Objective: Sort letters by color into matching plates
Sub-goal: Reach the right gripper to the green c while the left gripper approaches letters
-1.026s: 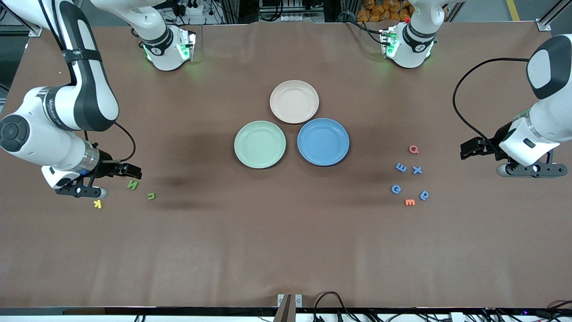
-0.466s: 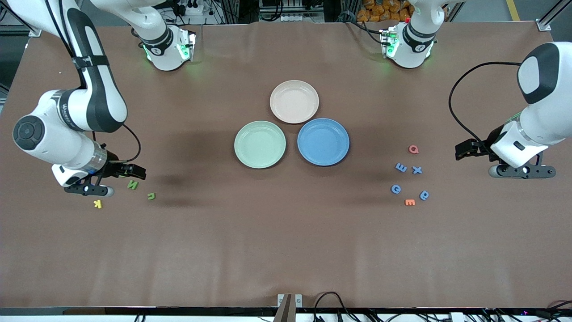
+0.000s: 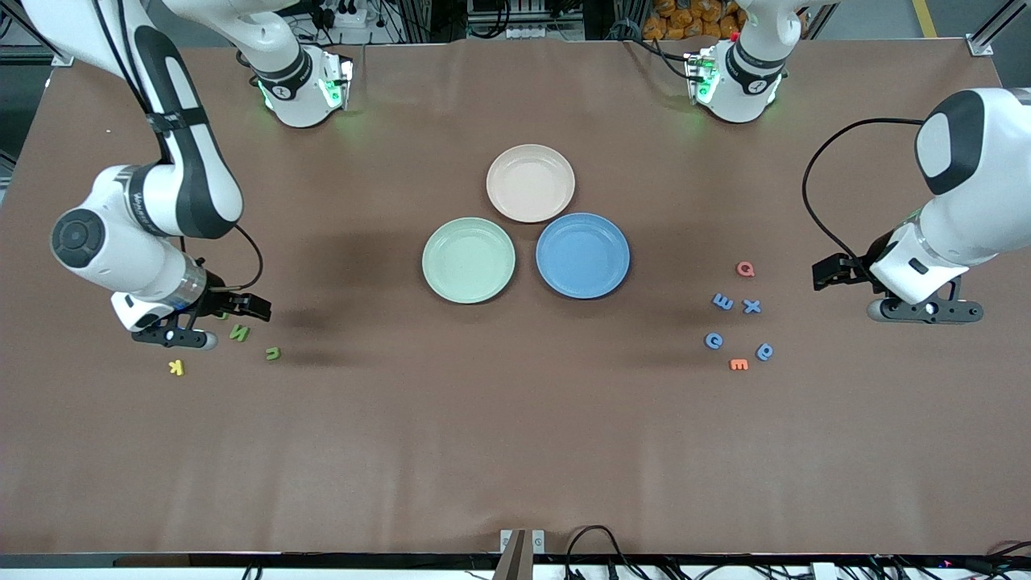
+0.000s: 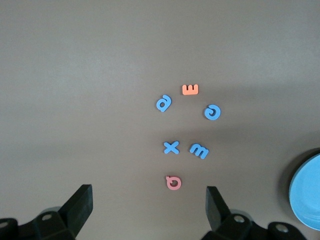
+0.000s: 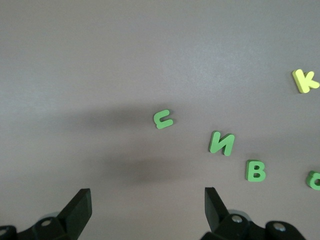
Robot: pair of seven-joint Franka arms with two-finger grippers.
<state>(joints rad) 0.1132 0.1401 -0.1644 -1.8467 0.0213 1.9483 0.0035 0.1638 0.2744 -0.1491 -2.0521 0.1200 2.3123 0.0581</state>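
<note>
The pale green plate (image 3: 468,260) and the blue plate (image 3: 582,255) lie side by side mid-table. Several blue letters (image 3: 722,301) are scattered toward the left arm's end; the left wrist view shows them (image 4: 171,147) too. Green letters, an N (image 3: 239,332) and a small curved one (image 3: 273,353), lie toward the right arm's end. The right wrist view adds a green B (image 5: 255,170). My right gripper (image 3: 248,305) hangs open and empty over the table beside the green letters. My left gripper (image 3: 832,271) hovers open and empty beside the blue letters.
A beige-pink plate (image 3: 531,183) sits farther from the camera, near both other plates. A pink letter (image 3: 746,269) and an orange E (image 3: 739,365) lie among the blue letters. A yellow K (image 3: 175,367) lies near the green ones.
Both arms have drifted a little toward the middle of the table, each closer to its group of letters. Both grippers stay open. No letter has moved.
</note>
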